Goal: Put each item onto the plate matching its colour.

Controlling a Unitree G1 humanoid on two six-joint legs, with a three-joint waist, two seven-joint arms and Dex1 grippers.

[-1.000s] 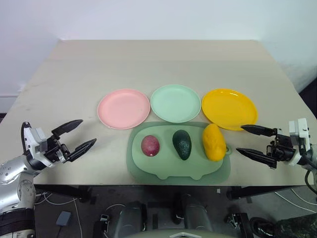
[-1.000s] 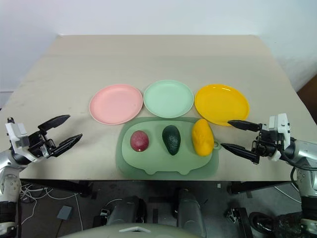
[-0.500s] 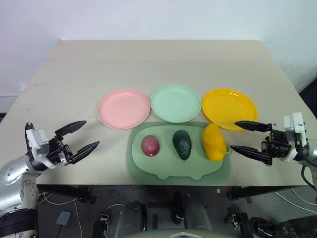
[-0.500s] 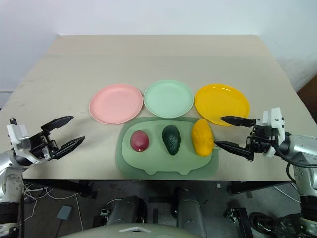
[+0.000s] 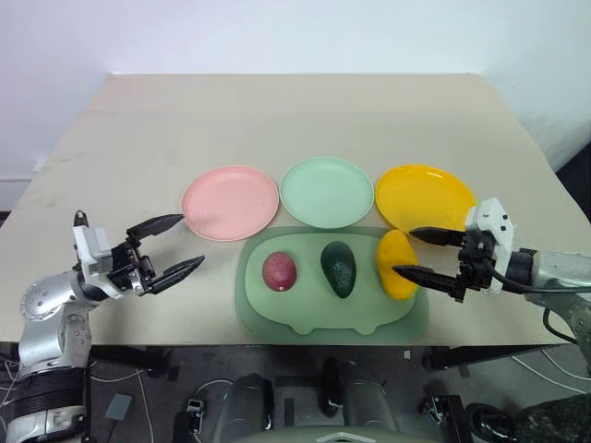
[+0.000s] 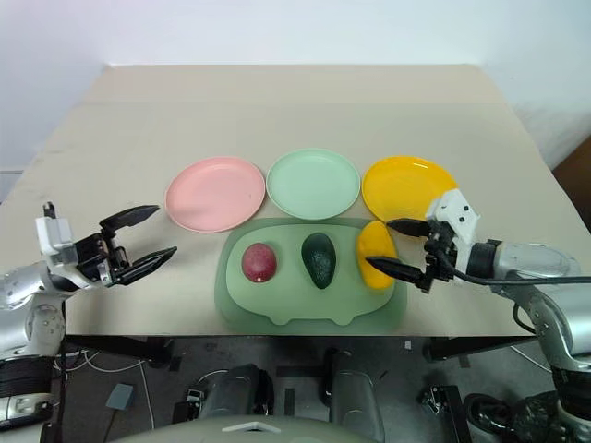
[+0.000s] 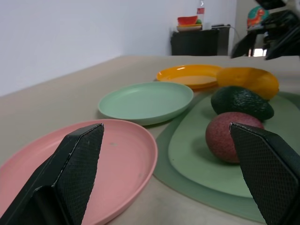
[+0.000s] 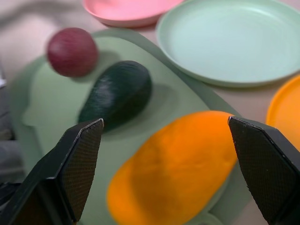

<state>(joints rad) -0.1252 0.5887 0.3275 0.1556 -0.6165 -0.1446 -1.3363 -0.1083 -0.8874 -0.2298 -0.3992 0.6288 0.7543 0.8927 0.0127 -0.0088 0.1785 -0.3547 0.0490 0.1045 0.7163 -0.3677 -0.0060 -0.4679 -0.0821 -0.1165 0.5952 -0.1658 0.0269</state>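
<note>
Beige desk [image 5: 277, 120] carries three round shallow plastic plates in a row: pink plate [image 5: 230, 201] on the robot's left, mint green plate [image 5: 327, 191] in the middle, yellow plate [image 5: 420, 196] on the right. All three plates hold nothing.

Just in front of the plates lies a large rounded-rectangular dull green mat [image 5: 305, 318], its far edge touching or nearly touching the plates. On the mat, three fruits side by side, apart from one another: round dark red-purple fruit [image 5: 280, 271] on the left, dark green bumpy avocado [image 5: 339, 268] in the middle, yellow oblong mango-like fruit [image 5: 395, 263] on the right.

Left gripper [image 5: 173, 247] hovers over bare desk, left of the mat and near the pink plate's front edge, black fingers spread wide, holding nothing.

Right gripper [image 5: 414, 254] sits at the mango-like fruit's right side, fingers wide apart with the tips on either side of the fruit's right edge; contact cannot be told, nothing gripped.
</note>
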